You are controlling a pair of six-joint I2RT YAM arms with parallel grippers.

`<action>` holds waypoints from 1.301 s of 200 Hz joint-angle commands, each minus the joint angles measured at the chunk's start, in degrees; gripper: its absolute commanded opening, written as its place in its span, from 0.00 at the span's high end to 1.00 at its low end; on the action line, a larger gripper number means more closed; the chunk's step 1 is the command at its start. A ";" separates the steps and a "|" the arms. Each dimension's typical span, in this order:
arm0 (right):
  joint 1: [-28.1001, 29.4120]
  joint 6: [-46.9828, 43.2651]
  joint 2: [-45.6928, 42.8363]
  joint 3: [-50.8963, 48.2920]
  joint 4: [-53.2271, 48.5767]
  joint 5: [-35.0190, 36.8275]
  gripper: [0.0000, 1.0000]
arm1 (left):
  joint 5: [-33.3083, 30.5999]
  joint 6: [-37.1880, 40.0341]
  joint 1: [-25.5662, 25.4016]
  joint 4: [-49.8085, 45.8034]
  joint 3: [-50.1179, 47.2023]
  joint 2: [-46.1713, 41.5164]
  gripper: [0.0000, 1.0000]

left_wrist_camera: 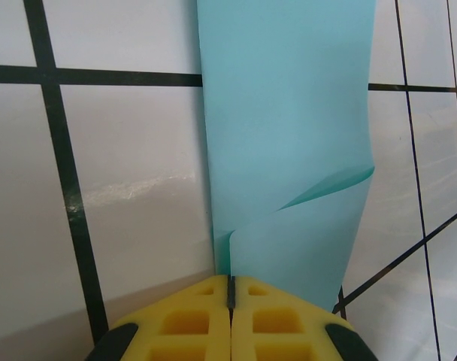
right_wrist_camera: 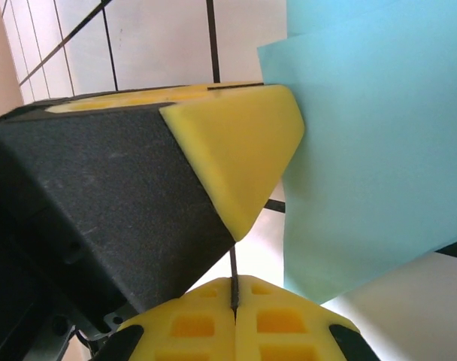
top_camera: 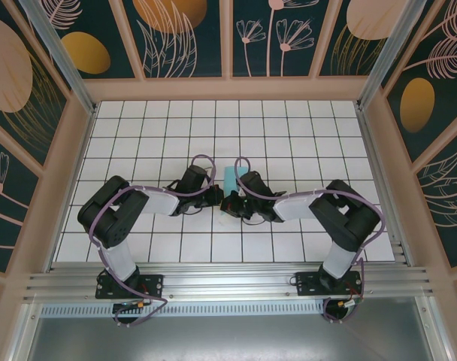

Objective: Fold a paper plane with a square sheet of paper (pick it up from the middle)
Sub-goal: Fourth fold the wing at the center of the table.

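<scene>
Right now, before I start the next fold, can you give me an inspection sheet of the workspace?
Surface: white tiled table, dark grid lines, glossy.
Job's things: paper, turquoise, folded to a strip, at mid-table.
Clutter: nothing seen.
Grippers: left gripper shut, tips at paper's near edge; right gripper shut, beside the left one.
Cables: purple cables, loose loops.
Surroundings: leaf-patterned walls, metal rail in front.

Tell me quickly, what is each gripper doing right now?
Left gripper: closed, pinching the edge of the blue paper.
Right gripper: closed; whether it grips anything cannot be told.
</scene>
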 commanded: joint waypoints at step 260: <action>-8.90 -7.10 -1.96 4.74 -7.64 -1.06 0.95 | 1.40 2.30 -0.80 -4.36 2.14 3.50 0.92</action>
